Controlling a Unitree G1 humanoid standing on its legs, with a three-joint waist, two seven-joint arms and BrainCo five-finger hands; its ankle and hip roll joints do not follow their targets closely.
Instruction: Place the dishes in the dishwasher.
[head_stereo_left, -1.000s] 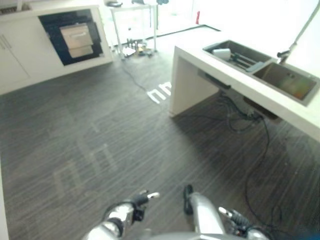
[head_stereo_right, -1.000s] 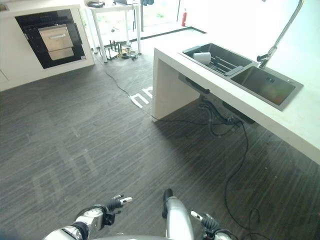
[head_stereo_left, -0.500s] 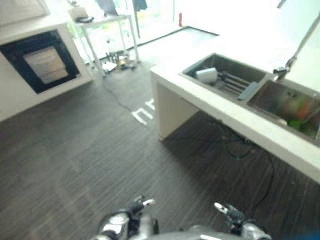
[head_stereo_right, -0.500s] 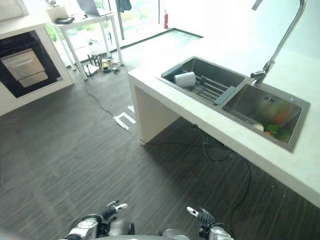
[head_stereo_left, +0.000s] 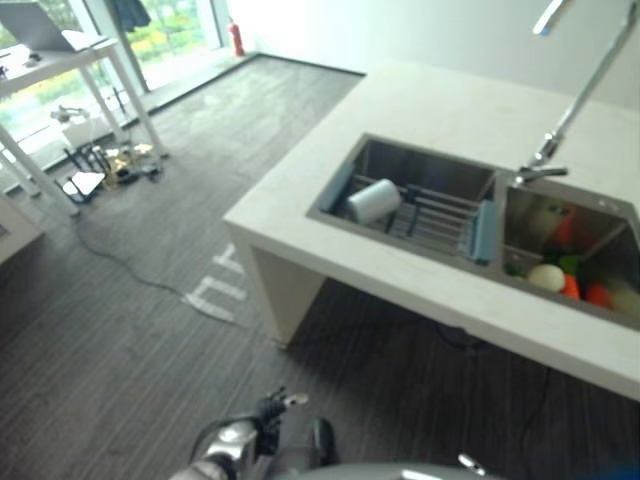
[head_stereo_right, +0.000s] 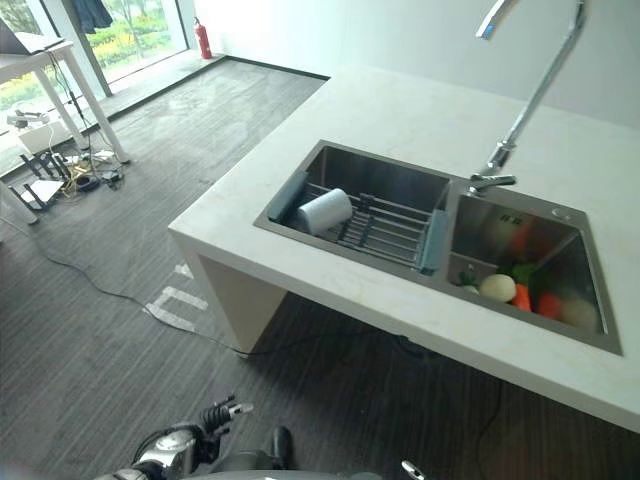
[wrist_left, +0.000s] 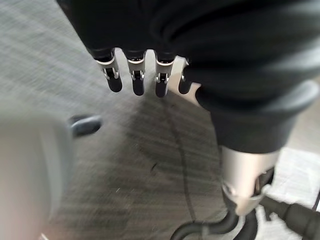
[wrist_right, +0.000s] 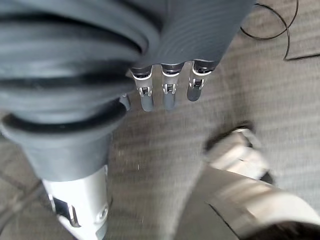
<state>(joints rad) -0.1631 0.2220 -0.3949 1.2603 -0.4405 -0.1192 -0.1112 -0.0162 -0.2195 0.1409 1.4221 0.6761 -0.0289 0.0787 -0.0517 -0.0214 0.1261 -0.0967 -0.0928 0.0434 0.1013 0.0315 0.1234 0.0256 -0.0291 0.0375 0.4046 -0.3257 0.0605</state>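
A white cup (head_stereo_left: 374, 200) lies on its side on a wire rack (head_stereo_right: 385, 225) in the left basin of a steel sink (head_stereo_right: 355, 256) set in a white counter (head_stereo_left: 420, 105). My left hand (head_stereo_left: 235, 441) hangs low at the bottom edge, far from the counter. In its wrist view its fingers (wrist_left: 137, 82) point straight down over the grey floor and hold nothing. My right hand (wrist_right: 170, 95) also hangs over the floor with straight, empty fingers, and a tip of it shows at the bottom (head_stereo_right: 410, 468).
The right basin holds vegetables (head_stereo_right: 515, 285) under a tall tap (head_stereo_right: 520, 110). A white-legged table (head_stereo_left: 60, 60) with clutter (head_stereo_left: 100, 165) beneath stands at the far left. A red extinguisher (head_stereo_right: 203, 40) is by the window. White marks (head_stereo_left: 215, 290) lie on the floor.
The camera has swung right: the dark-fronted appliance has left the picture and the sink counter now sits nearer and central. Both hands stay low and empty.
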